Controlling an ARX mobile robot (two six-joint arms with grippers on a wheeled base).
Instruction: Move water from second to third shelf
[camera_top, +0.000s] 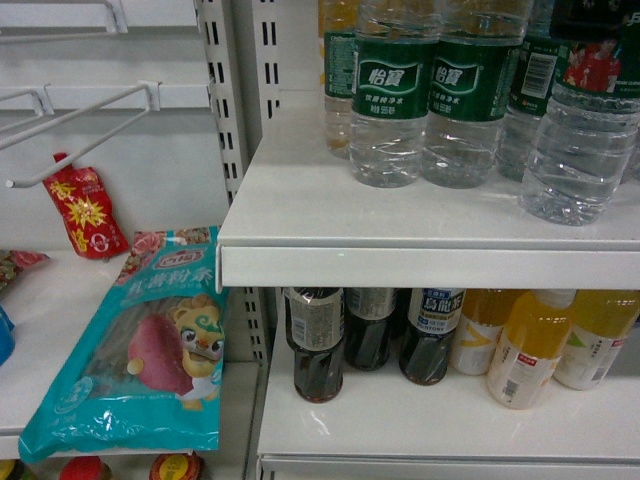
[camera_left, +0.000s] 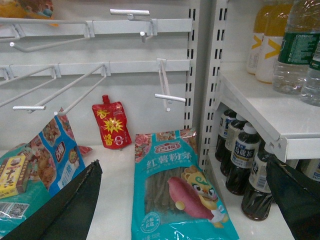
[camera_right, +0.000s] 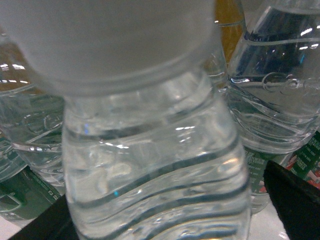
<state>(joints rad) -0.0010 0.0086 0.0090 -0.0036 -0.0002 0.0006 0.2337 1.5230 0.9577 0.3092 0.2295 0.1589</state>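
Several water bottles with green labels stand on the upper white shelf (camera_top: 300, 210) in the head view. The rightmost water bottle (camera_top: 582, 150) stands nearest the front edge and shows red-shirted players on its label. In the right wrist view this clear ribbed bottle (camera_right: 155, 165) fills the frame between my right gripper's (camera_right: 162, 200) dark fingers. The right finger (camera_right: 295, 200) stands a little apart from the bottle's side, so the gripper is open around it. My left gripper (camera_left: 180, 200) hangs open over a teal snack bag (camera_left: 175, 190), with nothing held.
The shelf below (camera_top: 400, 420) carries dark tea bottles (camera_top: 318, 345) and orange drink bottles (camera_top: 530, 350). More water bottles (camera_top: 395, 100) crowd close behind and beside the one in my fingers. To the left are wire hooks (camera_left: 165, 95), a red pouch (camera_top: 85, 210) and snack bags.
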